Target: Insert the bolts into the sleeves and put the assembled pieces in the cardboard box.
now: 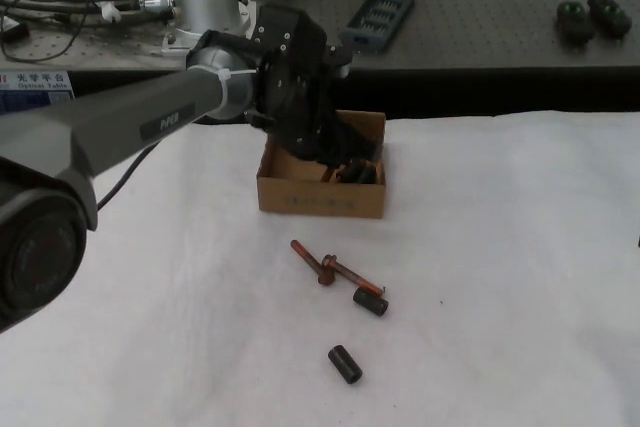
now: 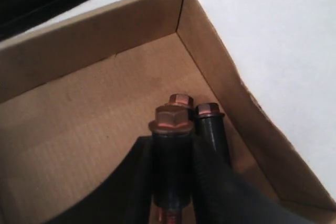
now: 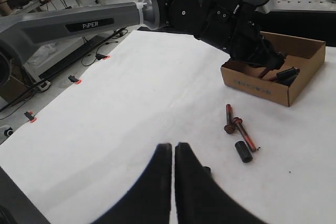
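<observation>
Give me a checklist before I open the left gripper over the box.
1. Left gripper shut on held piece: ok.
2. Held piece fully assembled: ok, head above, threaded tip below.
3. Held piece inside cardboard box walls: ok.
4. Held piece resting on box floor: cannot tell.
5. Right gripper away from box, shut, empty: ok.
6. All parts assembled: not ok; two bolts, two sleeves loose on cloth.

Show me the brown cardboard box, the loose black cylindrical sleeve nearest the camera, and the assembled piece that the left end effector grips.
brown cardboard box [image 1: 320, 198]: high view, front wall.
loose black cylindrical sleeve [image 1: 345, 364]: high view, its side.
assembled copper bolt in black sleeve [image 2: 171, 120]: left wrist view, hexagonal bolt head.
</observation>
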Tool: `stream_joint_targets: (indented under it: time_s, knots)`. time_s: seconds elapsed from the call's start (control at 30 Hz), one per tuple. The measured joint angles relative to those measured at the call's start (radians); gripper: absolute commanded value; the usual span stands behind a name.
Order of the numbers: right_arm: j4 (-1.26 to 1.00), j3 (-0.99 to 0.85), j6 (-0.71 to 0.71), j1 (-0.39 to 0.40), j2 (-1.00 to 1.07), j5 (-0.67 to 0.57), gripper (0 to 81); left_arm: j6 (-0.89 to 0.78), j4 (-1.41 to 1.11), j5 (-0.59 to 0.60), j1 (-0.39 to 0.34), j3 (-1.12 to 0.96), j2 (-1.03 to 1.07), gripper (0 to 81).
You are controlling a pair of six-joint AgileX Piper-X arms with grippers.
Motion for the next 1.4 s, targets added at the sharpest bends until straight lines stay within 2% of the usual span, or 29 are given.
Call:
stream_joint_targets:
  time_s: [0.03,0.1,0.27,0.33,0.73,0.9,1.03,1.2,1.4]
  knots:
    - [0.0,0.0,0.0,0.0,0.0,0.0,2.9,0.0,0.008,-0.003,0.0,0.0,0.0,0.3]
    - [0.0,0.0,0.002,0.0,0.0,0.0,2.9,0.0,0.013,-0.006,0.0,0.0,0.0,5.0]
    - [0.0,0.0,0.02,0.0,0.0,0.0,2.9,0.0,0.015,-0.016,0.0,0.0,0.001,28.4]
    - [0.0,0.0,0.022,0.0,0.0,0.0,2.9,0.0,0.012,-0.033,0.0,0.0,0.001,33.8]
    - [0.0,0.0,0.022,0.0,0.0,0.0,2.9,0.0,0.012,-0.052,0.0,-0.056,-0.003,33.9]
    - [0.0,0.0,0.023,0.0,0.0,0.0,2.9,0.0,0.027,-0.053,0.0,-0.098,-0.072,31.9]
    - [0.0,0.0,0.023,0.0,0.0,0.0,2.9,-0.011,0.176,-0.055,0.0,-0.116,-0.177,22.8]
    - [0.0,0.0,0.023,0.0,0.0,0.0,2.9,-0.155,0.569,-0.052,-0.007,-0.121,-0.235,22.8]
    - [0.0,0.0,0.023,0.0,0.0,-0.027,2.9,-0.26,0.728,-0.113,-0.059,-0.116,-0.228,22.8]
